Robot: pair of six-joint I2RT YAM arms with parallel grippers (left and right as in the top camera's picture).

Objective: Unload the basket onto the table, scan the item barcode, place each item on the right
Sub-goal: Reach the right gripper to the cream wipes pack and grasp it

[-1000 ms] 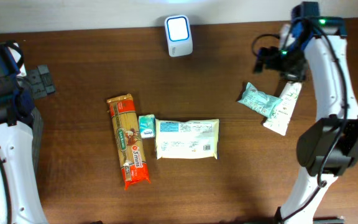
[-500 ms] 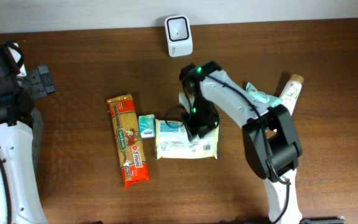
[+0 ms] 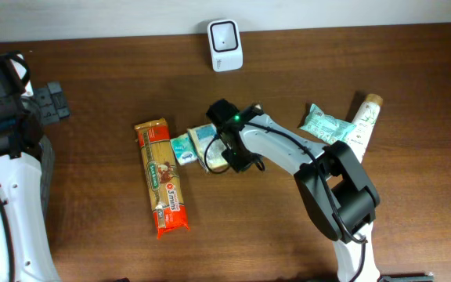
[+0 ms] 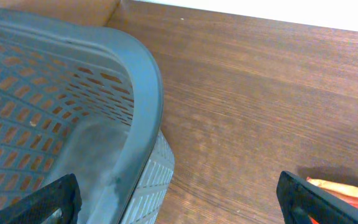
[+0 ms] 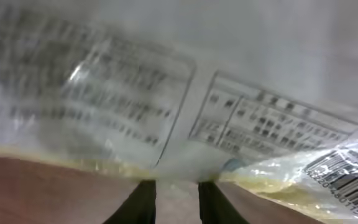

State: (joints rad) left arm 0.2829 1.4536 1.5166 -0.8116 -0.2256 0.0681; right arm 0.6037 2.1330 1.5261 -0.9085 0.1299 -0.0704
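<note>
The right gripper [image 5: 176,200] was closed on the lower edge of the white package [image 5: 166,93]. In the right wrist view its two dark fingers [image 5: 138,202] stood close together with the package film pinched between them. A barcode [image 5: 342,175] was visible at the right end of the package, on the side facing the wrist camera.

In the overhead view the white package [image 3: 208,157] was near the middle of the table [image 3: 92,63], bunched under the right gripper. It was just beside the small teal packet [image 3: 182,147] and the orange pasta packet [image 3: 161,176]. The package was still resting on the table. The scanner [image 3: 225,35] stood upright at the far edge, well apart from the package. A mint-green pouch [image 3: 325,125] and a white tube [image 3: 362,129] lay touching at the right.

The left gripper [image 4: 179,202] had its jaws spread wide and held nothing. It hung beside the rim of a grey basket [image 4: 73,93].
</note>
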